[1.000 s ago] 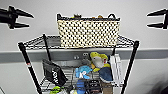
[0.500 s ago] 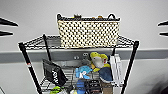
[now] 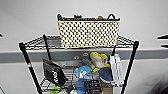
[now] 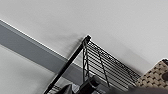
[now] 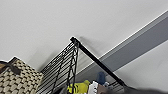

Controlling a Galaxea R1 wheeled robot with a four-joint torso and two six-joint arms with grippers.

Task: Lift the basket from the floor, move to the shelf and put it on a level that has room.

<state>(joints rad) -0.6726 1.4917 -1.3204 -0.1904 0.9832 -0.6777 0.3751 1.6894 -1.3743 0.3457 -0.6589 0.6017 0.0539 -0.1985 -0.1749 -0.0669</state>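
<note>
The basket [image 3: 88,33], a cream-and-dark checkered weave with small dark handles, stands upright on the level [image 3: 125,41], the black wire top tier of the shelf [image 3: 29,66]. Bits of plush show over its rim. Two dark fingers of my right gripper [image 3: 160,41] stand apart at the picture's right edge, well clear of the basket, with nothing between them. A dark tip of my left gripper [image 3: 1,35] shows at the left edge. A basket corner [image 4: 155,75] and the wire tier [image 4: 107,67] appear in the left wrist view. The basket [image 5: 17,77] also sits on the tier [image 5: 60,67] in the right wrist view.
The tier below holds a yellow and blue plush toy [image 3: 100,62], a black bag [image 3: 53,73], white boxes [image 3: 117,68] and other clutter. A white wall with a grey band [image 3: 150,53] stands right behind the rack.
Both grippers have drawn outward, away from the basket's sides toward the picture's edges. The basket stays put on the top tier.
</note>
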